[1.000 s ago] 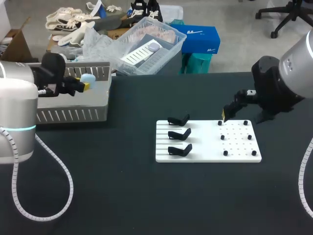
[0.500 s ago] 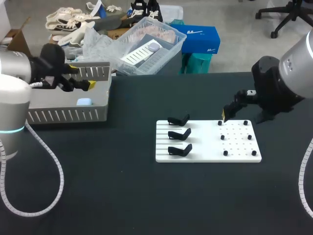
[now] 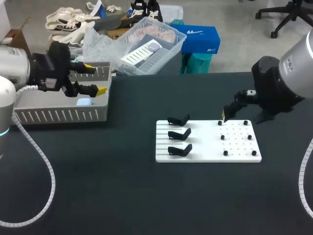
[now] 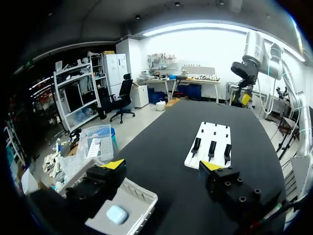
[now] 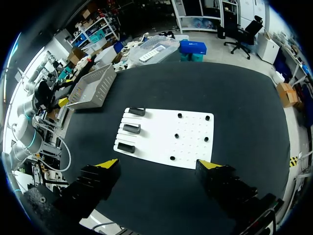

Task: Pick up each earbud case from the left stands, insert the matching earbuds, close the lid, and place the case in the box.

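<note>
A light blue earbud case lies inside the grey perforated box at the table's far left; the left wrist view shows the case under my left fingers. My left gripper hangs open over the box's right end, holding nothing. The white board in the middle carries three empty black stands on its left half and small black pegs on its right. My right gripper hovers open above the board's right half, empty.
My left arm's white cable loops over the table's left front. The black table surrounds the board on all sides. My right arm's bulk stands over the table's right back.
My left gripper opened and let the light blue case drop into the box, then shifted right along the box. The right arm has not moved.
</note>
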### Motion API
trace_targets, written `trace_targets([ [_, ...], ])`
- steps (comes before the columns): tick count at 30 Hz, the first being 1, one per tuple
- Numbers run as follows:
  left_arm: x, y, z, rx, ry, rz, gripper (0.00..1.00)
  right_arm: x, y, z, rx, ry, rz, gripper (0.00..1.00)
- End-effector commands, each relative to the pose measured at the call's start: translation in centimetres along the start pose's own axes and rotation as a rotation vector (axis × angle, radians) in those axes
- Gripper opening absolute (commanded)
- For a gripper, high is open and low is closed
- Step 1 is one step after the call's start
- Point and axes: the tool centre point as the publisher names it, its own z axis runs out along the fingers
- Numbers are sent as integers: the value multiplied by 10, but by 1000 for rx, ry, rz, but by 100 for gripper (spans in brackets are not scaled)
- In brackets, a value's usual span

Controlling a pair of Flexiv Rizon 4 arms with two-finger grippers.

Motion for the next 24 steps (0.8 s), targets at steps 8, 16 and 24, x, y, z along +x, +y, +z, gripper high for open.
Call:
trace_targets([
  [8,3,-26,-12,83,35,-10,100,2,0,0,2,-7,2,100],
  [16,4,-29,-11,120,45,-6,100,2,0,0,2,-7,2,100],
  [24,3,-30,-11,128,46,3,100,2,0,0,2,-7,2,100],
])
